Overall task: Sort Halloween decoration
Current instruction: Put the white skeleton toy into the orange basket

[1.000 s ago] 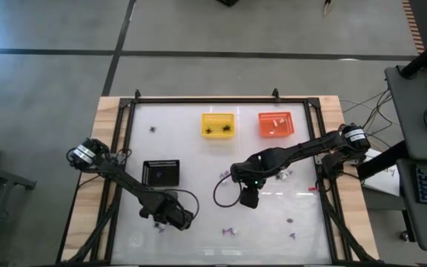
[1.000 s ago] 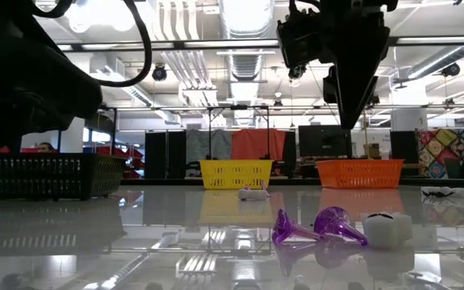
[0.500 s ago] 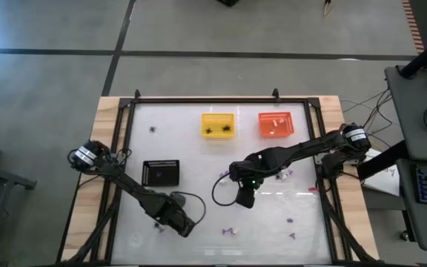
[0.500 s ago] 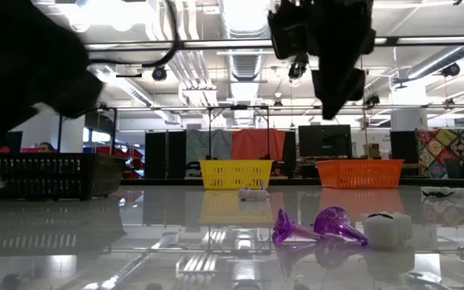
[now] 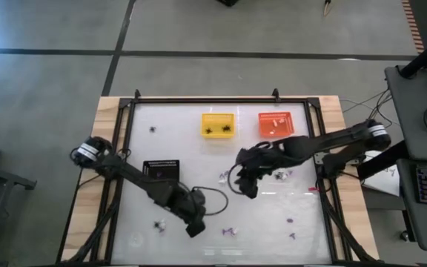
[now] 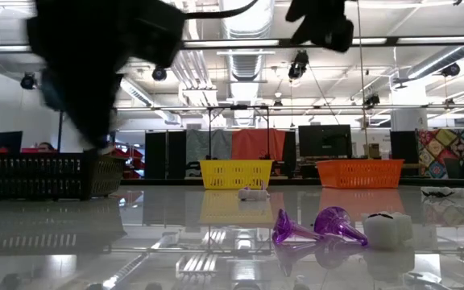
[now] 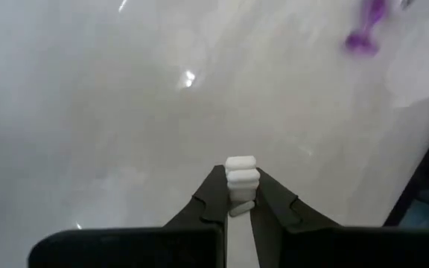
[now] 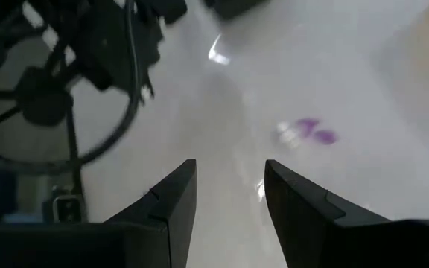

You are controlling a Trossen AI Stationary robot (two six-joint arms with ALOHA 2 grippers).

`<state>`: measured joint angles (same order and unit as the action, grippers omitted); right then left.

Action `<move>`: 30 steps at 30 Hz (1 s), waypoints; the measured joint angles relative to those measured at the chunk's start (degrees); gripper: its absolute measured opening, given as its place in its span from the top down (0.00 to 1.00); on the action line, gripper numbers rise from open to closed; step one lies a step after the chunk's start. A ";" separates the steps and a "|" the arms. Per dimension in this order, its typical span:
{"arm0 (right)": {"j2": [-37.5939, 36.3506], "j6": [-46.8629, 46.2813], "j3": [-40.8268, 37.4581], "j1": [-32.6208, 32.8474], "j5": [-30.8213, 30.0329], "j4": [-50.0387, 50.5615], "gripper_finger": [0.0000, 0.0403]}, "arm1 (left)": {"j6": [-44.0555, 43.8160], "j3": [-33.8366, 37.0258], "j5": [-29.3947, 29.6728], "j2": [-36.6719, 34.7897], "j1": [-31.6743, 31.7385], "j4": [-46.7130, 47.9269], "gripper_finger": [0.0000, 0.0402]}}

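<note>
**Op:** Pick is done, I reckon. Left gripper (image 7: 237, 195) is clamped on a small white trinket (image 7: 240, 177); it pokes out past the fingertips, clear of the tabletop (image 5: 199, 144). In the high view that arm sits at the near side, nr the middle.

**Obs:** Where's it go?

**Op:** Orange basket (image 5: 276, 124) has pale bits in it, yellow basket (image 5: 218, 124) has black ones, so prob orange. That's a guess. Next I need to carry it across to the far side w/o squeezing it out, then let go over the basket.

**Obs:** Right arm?

**Op:** Right gripper (image 8: 229, 190) hangs mid-table, jaws apart, nothing in them. Purple trinkets (image 6: 316, 226) lie on the table in the low view.
</note>
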<state>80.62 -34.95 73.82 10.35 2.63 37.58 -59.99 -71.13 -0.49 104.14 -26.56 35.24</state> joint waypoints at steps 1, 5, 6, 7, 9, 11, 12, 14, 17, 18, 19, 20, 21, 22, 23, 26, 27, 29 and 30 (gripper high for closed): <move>-1.11 0.27 -0.02 0.00 -1.53 0.48 0.63 | 1.67 -0.47 0.00 -0.03 0.95 0.01 0.98; -4.74 1.33 -0.02 -0.07 -6.21 2.02 0.63 | 8.44 -2.34 0.07 -0.03 4.66 0.34 0.99; -5.39 1.41 -0.02 -0.04 -7.36 2.29 0.63 | 10.13 -2.79 0.07 -0.05 5.51 0.33 0.99; -6.07 1.45 -0.02 -0.04 -8.57 2.57 0.63 | 11.96 -3.24 0.07 -0.05 6.42 0.31 0.99; -6.93 1.43 -0.02 -0.04 -11.21 3.00 0.63 | 15.58 -4.09 0.05 -0.05 8.20 0.46 0.99; -7.45 1.15 -0.02 -0.02 -13.31 3.29 0.63 | 19.15 -4.94 0.02 -0.05 10.03 0.54 0.99; -7.61 0.74 -0.02 -0.02 -14.32 3.67 0.63 | 21.02 -5.32 0.04 -0.07 11.00 0.53 0.99; -7.76 -0.29 -0.02 0.00 -16.52 5.11 0.63 | 25.18 -6.21 0.02 -0.07 13.02 0.51 0.99; -7.78 -2.47 -0.02 -0.02 -20.89 7.82 0.63 | 31.51 -7.59 -0.12 -0.11 16.28 0.53 0.99; -7.80 -3.25 -0.02 -0.02 -22.38 8.68 0.63 | 33.56 -8.01 -0.46 -0.14 17.48 0.52 0.99; -7.80 -4.27 -0.02 -0.02 -23.87 9.53 0.63 | 35.58 -8.40 -0.84 -0.14 18.75 0.51 0.99; -7.84 -5.00 -0.02 -0.16 -25.32 10.22 0.63 | 37.57 -8.73 -1.65 -0.14 20.11 0.52 0.99; -7.89 -5.92 -0.02 -0.36 -26.50 10.78 0.63 | 39.48 -8.98 -2.66 -0.14 21.54 0.55 0.99; -7.96 -6.63 -0.02 -0.59 -27.28 11.13 0.63 | 41.34 -9.23 -3.82 -0.14 22.94 0.54 0.99; -8.05 -7.63 -0.02 -0.85 -28.07 11.32 0.63 | 43.13 -9.46 -4.82 -0.14 24.33 0.57 0.99; -8.26 -9.50 -0.02 -2.12 -30.40 11.63 0.63 | 47.87 -9.86 -7.06 -0.14 28.49 0.44 0.99; -8.39 -10.24 -0.02 -2.64 -31.27 11.61 0.63 | 49.37 -9.86 -7.91 -0.14 29.89 0.33 0.99; -8.56 -11.43 -0.02 -3.97 -32.50 11.59 0.63 | 51.69 -9.86 -10.13 -0.15 32.65 0.31 0.98; -8.57 -12.17 -0.02 -4.72 -32.81 11.57 0.63 | 52.90 -9.86 -11.42 -0.16 33.96 0.33 0.98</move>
<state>72.04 -47.12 73.80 5.63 -30.18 49.15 -7.09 -80.99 -11.91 103.98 7.40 35.57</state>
